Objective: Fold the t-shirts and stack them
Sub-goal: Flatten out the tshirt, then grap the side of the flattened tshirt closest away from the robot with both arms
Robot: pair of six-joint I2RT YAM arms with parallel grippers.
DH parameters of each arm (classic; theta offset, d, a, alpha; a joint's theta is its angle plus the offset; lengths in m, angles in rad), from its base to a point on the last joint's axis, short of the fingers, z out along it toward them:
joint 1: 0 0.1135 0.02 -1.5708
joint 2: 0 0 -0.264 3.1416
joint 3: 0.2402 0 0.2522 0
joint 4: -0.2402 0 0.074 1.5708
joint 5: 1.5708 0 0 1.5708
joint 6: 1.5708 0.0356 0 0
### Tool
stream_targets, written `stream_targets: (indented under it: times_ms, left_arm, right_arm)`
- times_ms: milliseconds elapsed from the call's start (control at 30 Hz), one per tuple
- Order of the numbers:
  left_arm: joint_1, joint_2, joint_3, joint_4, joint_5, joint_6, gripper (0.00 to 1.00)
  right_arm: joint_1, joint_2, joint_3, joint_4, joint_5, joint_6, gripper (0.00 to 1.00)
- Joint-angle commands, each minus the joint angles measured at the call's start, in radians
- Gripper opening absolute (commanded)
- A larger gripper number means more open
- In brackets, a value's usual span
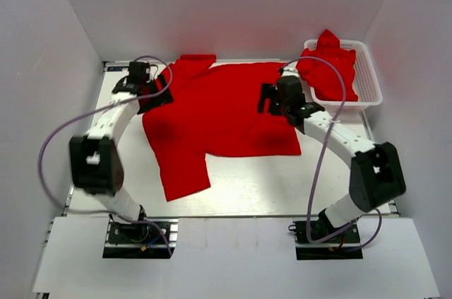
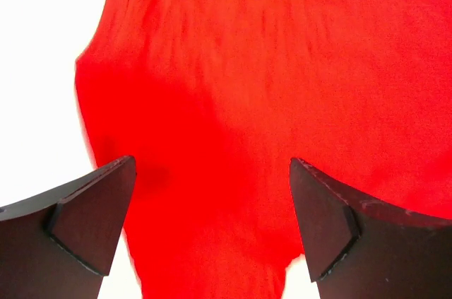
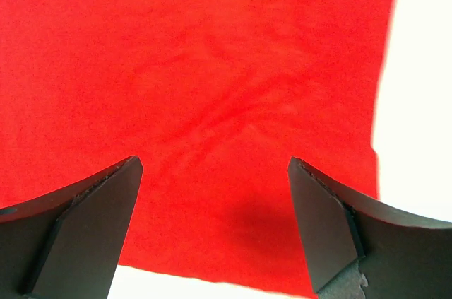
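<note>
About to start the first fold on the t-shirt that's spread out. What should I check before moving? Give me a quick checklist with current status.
1. Left hand open over the spread t-shirt: ok.
2. Right hand open, near its right edge: ok.
3. Neither hand holding fabric: ok.
4. T-shirt lying flat: ok, light wrinkles only.
5. Other t-shirts lie in the basket: ok.
6. Hands touching the cloth or well above it: well above.

bare table [image 1: 247, 196] nearside, basket [image 1: 371, 80] filling far right corner
</note>
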Motion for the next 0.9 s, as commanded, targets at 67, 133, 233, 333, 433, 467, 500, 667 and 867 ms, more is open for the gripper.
stream_targets:
  times_ms: [67, 133, 233, 333, 433, 467, 500, 667, 867]
  left_arm:
    - [-0.036, -0.364, -0.322, -0.079, -0.006, -0.181, 1.00]
    - [-0.045, -0.416, -0.402, -0.171, -0.006, -0.206, 1.00]
    - [-0.056, -0.561, -0.564, -0.204, 0.047, -0.251, 1.00]
    - [-0.078, -0.685, -0.745, -0.214, 0.108, -0.280, 1.00]
    - [-0.090, -0.710, -0.782, -0.287, 0.121, -0.289, 1.00]
    - [-0.090, -0.720, -0.783, -0.314, 0.121, -0.300, 1.00]
    - [-0.105, -0.720, -0.783, -0.335, 0.121, -0.315, 1.00]
    - [-0.139, -0.776, -0.838, -0.354, 0.145, -0.343, 0.97]
    - [-0.173, -0.720, -0.847, -0.384, 0.133, -0.379, 0.87]
  right_arm:
    - [-0.008, -0.155, -0.155, -0.093, 0.271, 0.136, 0.90]
    - [-0.006, -0.217, -0.202, -0.131, 0.359, 0.206, 0.90]
    - [-0.008, -0.261, -0.242, -0.145, 0.426, 0.270, 0.90]
    - [-0.011, -0.298, -0.264, -0.168, 0.425, 0.308, 0.90]
    - [-0.008, -0.310, -0.287, -0.167, 0.390, 0.308, 0.90]
    - [-0.011, -0.318, -0.299, -0.164, 0.384, 0.306, 0.90]
    - [-0.008, -0.320, -0.313, -0.167, 0.379, 0.308, 0.90]
    - [-0.009, -0.363, -0.369, -0.151, 0.376, 0.331, 0.90]
    - [-0.012, -0.413, -0.428, -0.130, 0.375, 0.349, 0.90]
